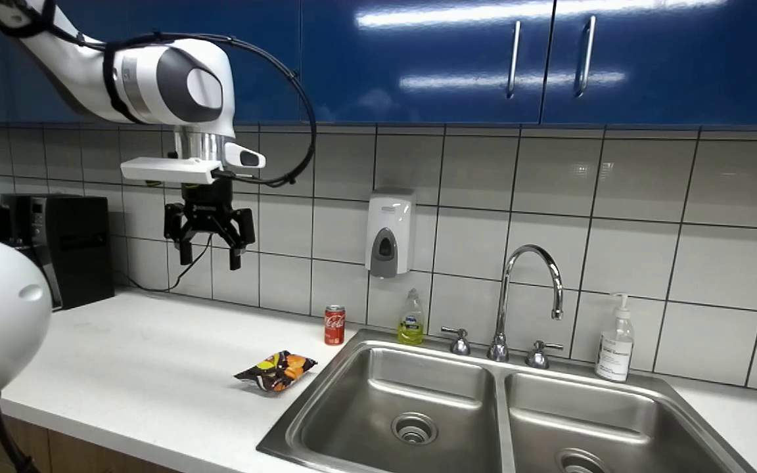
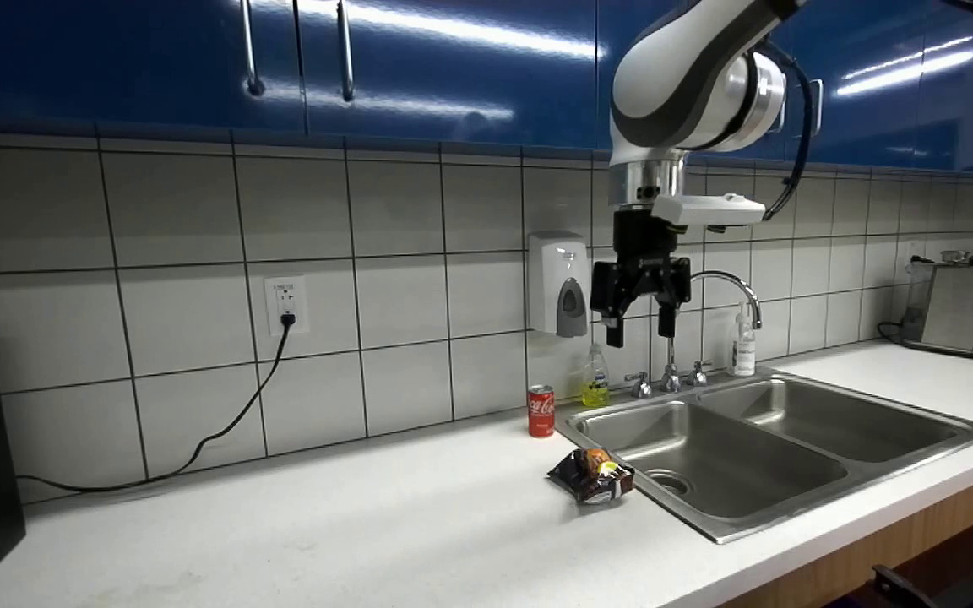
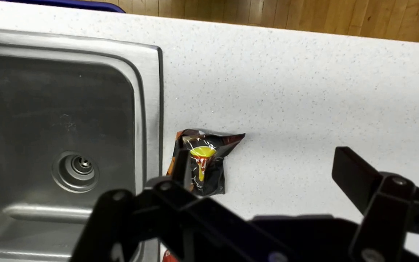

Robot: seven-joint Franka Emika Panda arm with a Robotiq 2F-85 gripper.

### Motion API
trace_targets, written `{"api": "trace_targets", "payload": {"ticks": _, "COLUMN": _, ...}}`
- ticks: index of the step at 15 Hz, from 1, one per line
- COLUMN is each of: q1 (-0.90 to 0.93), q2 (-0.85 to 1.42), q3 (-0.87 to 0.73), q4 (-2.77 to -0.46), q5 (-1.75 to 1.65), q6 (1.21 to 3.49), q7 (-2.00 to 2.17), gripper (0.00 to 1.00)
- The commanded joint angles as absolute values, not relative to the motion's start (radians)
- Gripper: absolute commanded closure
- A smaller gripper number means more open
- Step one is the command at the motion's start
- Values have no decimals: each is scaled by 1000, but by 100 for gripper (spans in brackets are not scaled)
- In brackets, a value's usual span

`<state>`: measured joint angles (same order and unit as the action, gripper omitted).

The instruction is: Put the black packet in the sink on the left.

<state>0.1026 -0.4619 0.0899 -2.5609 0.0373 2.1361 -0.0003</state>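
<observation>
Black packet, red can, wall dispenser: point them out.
Black packet point(image 3: 208, 163), in the wrist view: on its printed face, near the middle.
Red can point(image 1: 334, 326), in an exterior view: on the middle of its side.
Wall dispenser point(image 2: 549, 284), in an exterior view: on its white casing.

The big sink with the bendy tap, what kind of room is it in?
Most likely a kitchen or break room: there's a metal double sink, blue cupboards up high, and, in an exterior view, what looks like a coffee machine.
</observation>
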Motion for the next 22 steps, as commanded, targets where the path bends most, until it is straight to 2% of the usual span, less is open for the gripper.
{"api": "trace_targets", "payload": {"ticks": 1, "q1": 71, "q2": -364, "q3": 91, "q4": -2536, "q5": 4, "q6": 2224, "q7": 34, "gripper": 0}}
{"api": "trace_targets", "payload": {"ticks": 14, "q1": 56, "q2": 4, "q3": 71, "q4": -2456, "q5": -112, "q6": 2508, "q7": 60, "gripper": 0}}
{"api": "trace_targets", "payload": {"ticks": 22, "q1": 73, "q2": 250, "q3": 11, "q4": -2287, "q5": -167, "q6": 2576, "q7": 86, "gripper": 0}}
